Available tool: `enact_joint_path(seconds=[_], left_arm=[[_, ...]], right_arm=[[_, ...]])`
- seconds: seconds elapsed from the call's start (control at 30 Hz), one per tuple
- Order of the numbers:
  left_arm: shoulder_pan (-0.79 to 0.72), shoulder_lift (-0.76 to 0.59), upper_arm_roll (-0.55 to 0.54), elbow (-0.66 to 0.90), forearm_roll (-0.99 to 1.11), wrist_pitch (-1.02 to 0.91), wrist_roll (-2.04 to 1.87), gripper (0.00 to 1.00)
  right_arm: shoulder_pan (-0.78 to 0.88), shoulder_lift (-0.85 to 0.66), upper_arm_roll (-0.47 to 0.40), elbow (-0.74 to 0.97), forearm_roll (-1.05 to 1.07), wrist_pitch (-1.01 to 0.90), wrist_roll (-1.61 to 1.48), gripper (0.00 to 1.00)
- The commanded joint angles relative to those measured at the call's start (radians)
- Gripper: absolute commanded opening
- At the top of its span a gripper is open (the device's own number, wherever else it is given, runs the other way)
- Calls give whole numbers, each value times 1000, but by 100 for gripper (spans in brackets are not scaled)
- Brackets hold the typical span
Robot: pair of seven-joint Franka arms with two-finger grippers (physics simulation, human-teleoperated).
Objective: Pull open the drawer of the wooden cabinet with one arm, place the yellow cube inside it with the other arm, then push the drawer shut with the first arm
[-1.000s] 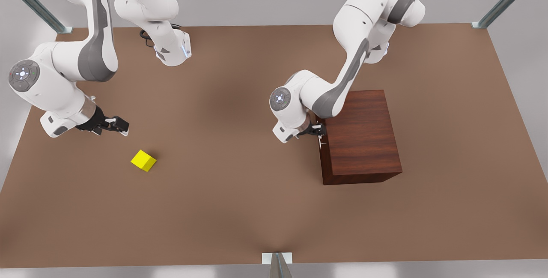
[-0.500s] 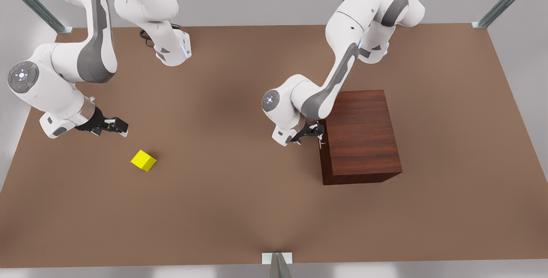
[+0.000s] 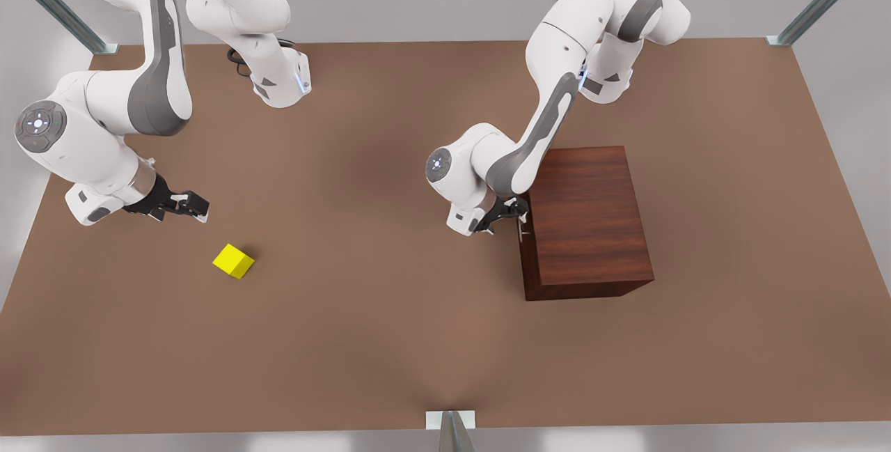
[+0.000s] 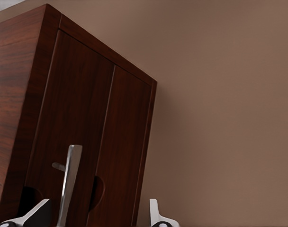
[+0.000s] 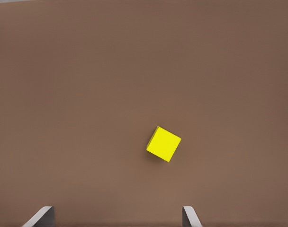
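Left claw point(image 3: 513, 214) at the wooden cabinet point(image 3: 588, 222), right claw point(image 3: 189, 205) above the yellow cube point(image 3: 233, 260)
Both claws spread; left fingertips point(image 4: 37, 213) flank the shut drawer point(image 4: 85, 137)'s silver handle point(image 4: 68, 184); plain cube rests on the brown surface point(image 3: 390, 313)

arms: glossy white shells | grey joint panels | black end effectors | silver fingertips

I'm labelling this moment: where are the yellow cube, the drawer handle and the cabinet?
yellow cube point(image 3: 232, 260): front view, top face.
drawer handle point(image 4: 69, 182): left wrist view, silver bar.
wooden cabinet point(image 3: 588, 212): front view, top panel.
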Motion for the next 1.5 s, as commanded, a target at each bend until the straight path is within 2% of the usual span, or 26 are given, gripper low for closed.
enact_joint_path(seconds=[0.0,0.33,1.47], left_arm=[[0,1,0,-1,3,9,-120,100],[11,2,-3,-1,-27,65,-84,100],[-3,18,-10,55,-122,64,35,100]], right_arm=[[2,-1,0,0,0,0,1,100],[2,-1,0,0,0,0,-1,100],[2,5,0,4,0,0,-1,100]])
